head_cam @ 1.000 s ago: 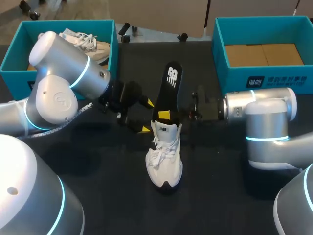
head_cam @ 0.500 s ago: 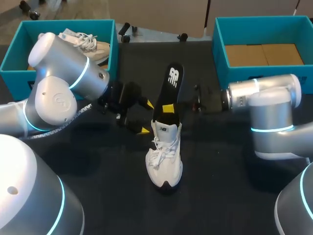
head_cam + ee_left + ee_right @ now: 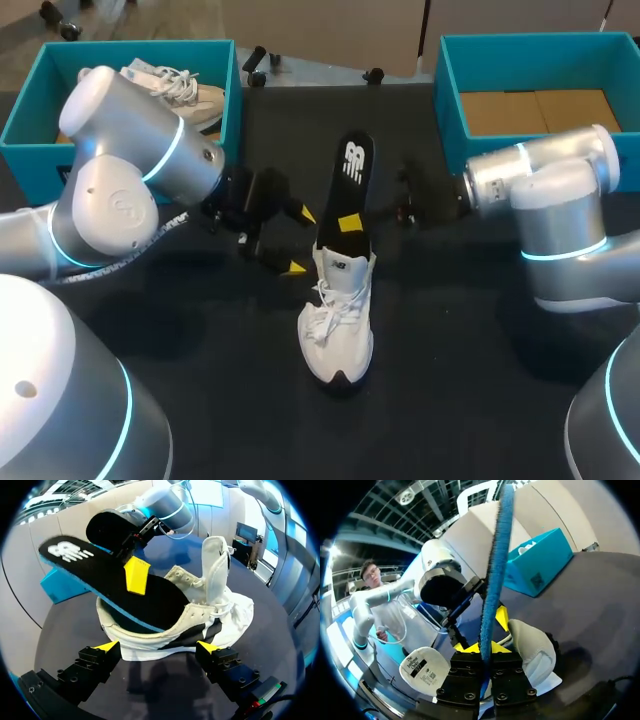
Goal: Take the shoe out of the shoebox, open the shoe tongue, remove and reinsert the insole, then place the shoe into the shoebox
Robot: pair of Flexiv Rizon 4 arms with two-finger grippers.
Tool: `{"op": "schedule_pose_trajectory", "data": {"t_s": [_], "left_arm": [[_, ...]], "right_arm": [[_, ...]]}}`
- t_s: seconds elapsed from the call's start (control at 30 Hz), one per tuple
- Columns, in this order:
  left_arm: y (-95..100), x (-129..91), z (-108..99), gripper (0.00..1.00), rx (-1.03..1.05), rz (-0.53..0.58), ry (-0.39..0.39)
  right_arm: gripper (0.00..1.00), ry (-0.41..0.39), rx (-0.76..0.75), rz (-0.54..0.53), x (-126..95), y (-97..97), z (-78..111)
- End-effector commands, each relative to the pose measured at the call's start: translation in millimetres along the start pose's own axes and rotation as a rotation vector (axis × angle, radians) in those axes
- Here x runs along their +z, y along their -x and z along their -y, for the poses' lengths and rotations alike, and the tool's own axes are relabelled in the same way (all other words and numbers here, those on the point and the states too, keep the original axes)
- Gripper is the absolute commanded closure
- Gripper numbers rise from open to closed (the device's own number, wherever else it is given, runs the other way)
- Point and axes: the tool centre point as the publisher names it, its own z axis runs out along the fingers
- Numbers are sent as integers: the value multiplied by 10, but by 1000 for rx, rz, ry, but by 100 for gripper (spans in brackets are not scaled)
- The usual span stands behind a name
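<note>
A white shoe (image 3: 337,322) stands at the table's middle with its toe toward me and its tongue (image 3: 216,560) lifted. A black insole (image 3: 350,185) with a blue edge rises slanting out of the shoe's opening. My right gripper (image 3: 349,222) is shut on the insole, and in the right wrist view the edge-on insole (image 3: 494,570) runs up from between its fingers (image 3: 485,649). My left gripper (image 3: 299,240) is open beside the shoe's heel. In the left wrist view the shoe (image 3: 200,617) lies just ahead of the left gripper (image 3: 157,647), untouched.
A teal shoebox (image 3: 30,105) at the back left holds a beige shoe (image 3: 185,90). A second teal shoebox (image 3: 450,90) at the back right shows only a cardboard floor. Both arms crowd the table's middle beside the shoe.
My right gripper has closed tighter on the insole. The right arm's elbow has swung up and to the right. The left arm has kept still.
</note>
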Motion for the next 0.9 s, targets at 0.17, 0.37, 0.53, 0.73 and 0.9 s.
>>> {"op": "schedule_pose_trajectory", "data": {"t_s": [0.17, 0.37, 0.53, 0.73, 0.9], "left_arm": [[15, 3, 11, 0, 5, -7, 5], [30, 1, 19, 0, 9, -10, 6], [40, 7, 43, 0, 10, -12, 3], [34, 14, 42, 0, 11, -19, 5], [30, 20, 62, 0, 15, -24, 4]], "right_arm": [[100, -63, 41, 1, 130, -72, 92], [100, -49, 73, -8, 211, -129, 203], [100, -56, 104, -10, 266, -176, 298], [100, -60, 138, 0, 294, -214, 398], [100, -55, 121, 22, 246, -232, 340]]}}
